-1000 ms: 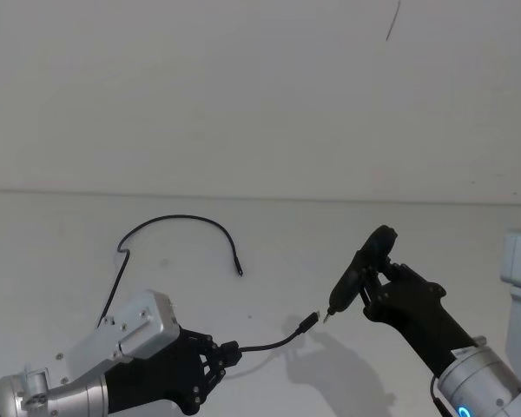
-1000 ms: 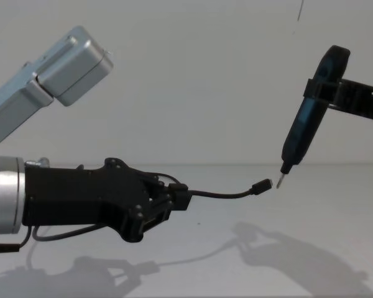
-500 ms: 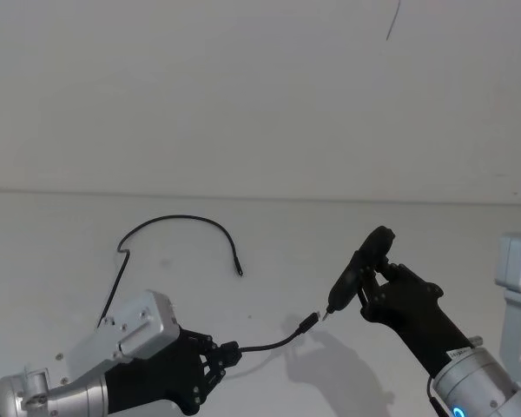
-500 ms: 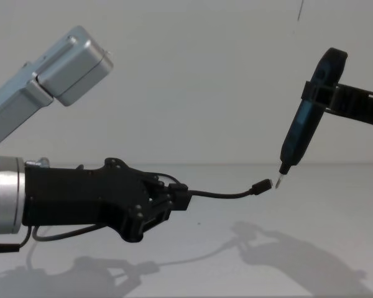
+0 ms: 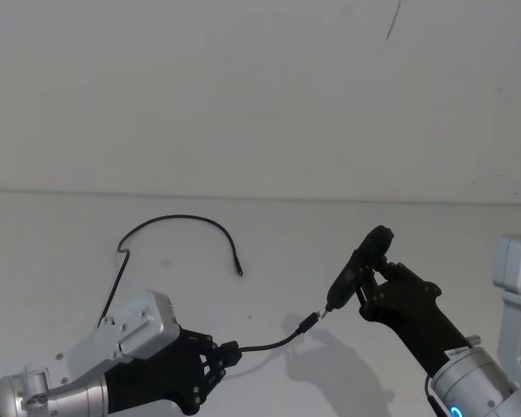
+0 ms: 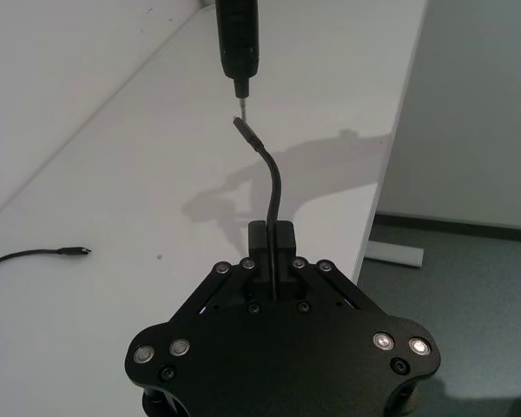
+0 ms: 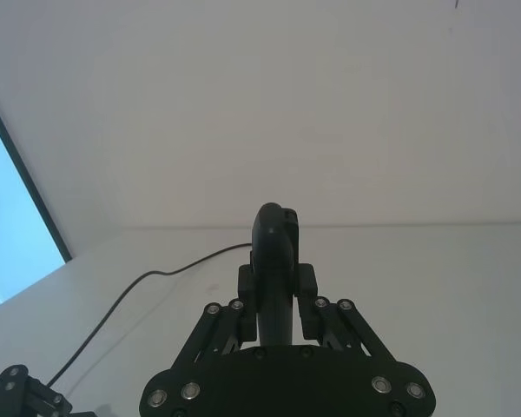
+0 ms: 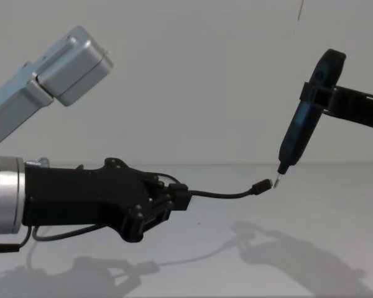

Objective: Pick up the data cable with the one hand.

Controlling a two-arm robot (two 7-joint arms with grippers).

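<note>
The left gripper (image 8: 177,200) is pinching the data cable (image 8: 227,195) and holding one plug up above the tabletop (image 5: 52,252). The right gripper (image 5: 371,280) is squeezing a pen tool (image 8: 304,121), its tip touching that plug. The cable's other end is lying on the open tabletop.

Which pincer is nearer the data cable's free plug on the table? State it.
Left. The left pincer sits nearer the loose plug; the right pincer, gripping the pen-shaped tool, is farther right.

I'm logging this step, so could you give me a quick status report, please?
Left gripper shut on data cable, plug end held off the table. Right gripper shut on pen-shaped tool, tip at plug. Nothing in the way.
</note>
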